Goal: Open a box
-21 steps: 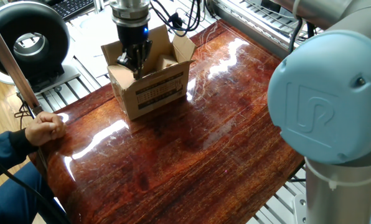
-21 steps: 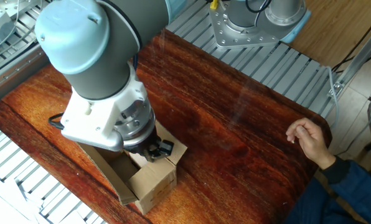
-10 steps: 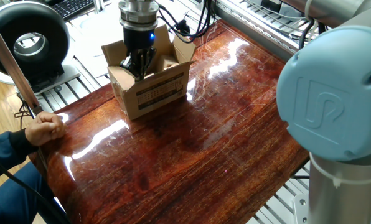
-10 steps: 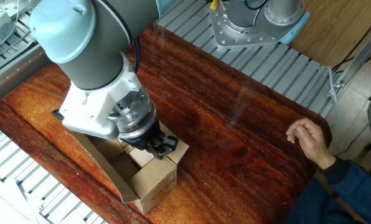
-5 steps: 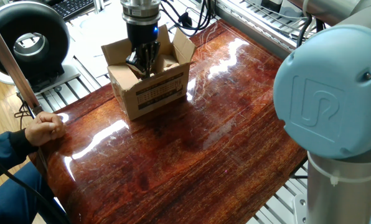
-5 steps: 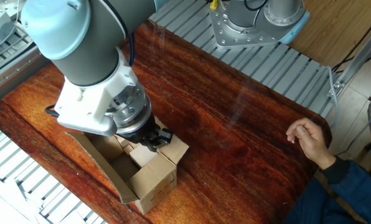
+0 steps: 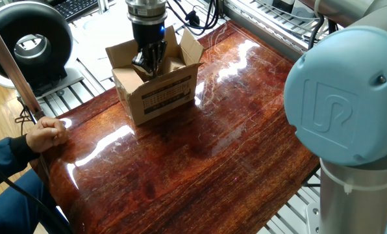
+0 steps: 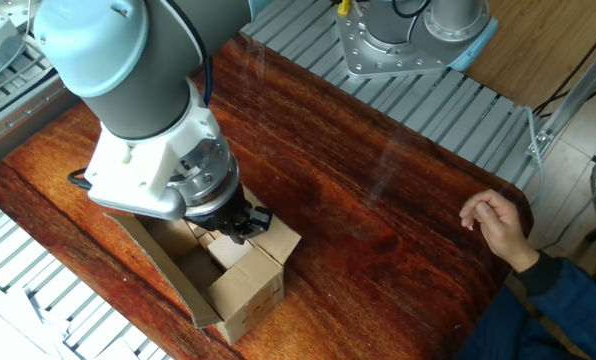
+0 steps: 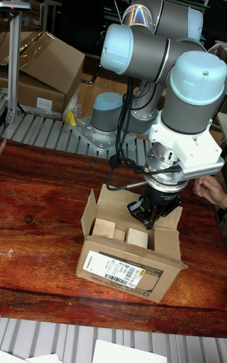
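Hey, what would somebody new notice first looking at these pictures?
The gripper reaching down into the opened box near one end of the glossy reddish wooden table. After that, a person's hand resting at the table's edge, apart from the box.

- Our arm (image 9: 151, 54) folds over, wrist pointing straight down.
- Our gripper (image 7: 147, 65) hangs vertical, fingers (image 9: 146, 213) low; we cannot tell their gap.

Tool (image 7: 148, 64) seemingly inside box (image 7: 156, 97)
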Motion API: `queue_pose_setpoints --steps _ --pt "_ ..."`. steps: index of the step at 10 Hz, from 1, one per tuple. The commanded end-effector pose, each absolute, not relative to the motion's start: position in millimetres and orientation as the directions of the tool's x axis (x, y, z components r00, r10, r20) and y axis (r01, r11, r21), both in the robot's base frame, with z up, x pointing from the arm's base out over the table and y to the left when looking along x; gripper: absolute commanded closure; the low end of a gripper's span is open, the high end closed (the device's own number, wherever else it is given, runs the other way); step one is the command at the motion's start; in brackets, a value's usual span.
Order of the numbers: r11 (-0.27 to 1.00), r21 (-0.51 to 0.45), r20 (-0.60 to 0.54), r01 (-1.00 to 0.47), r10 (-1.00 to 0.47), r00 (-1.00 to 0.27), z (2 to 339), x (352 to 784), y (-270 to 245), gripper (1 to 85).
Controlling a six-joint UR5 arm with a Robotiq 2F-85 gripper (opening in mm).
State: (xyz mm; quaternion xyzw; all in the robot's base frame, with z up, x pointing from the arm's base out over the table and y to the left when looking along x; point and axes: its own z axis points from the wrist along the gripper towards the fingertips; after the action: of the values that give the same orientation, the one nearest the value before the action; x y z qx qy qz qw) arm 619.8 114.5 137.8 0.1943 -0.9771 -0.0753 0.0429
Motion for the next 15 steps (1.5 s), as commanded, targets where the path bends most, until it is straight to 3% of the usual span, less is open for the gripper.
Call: queue_pose_setpoints --steps 1,8,15 --pt "0.922 0.162 0.046 -0.351 -0.362 -0.931 146 623 113 84.7" --pt "0.936 0.134 0.017 -0.326 -0.331 -0.943 146 634 110 84.7" --pt "0.938 0.206 -0.029 -0.279 -0.279 -0.960 120 644 133 84.7"
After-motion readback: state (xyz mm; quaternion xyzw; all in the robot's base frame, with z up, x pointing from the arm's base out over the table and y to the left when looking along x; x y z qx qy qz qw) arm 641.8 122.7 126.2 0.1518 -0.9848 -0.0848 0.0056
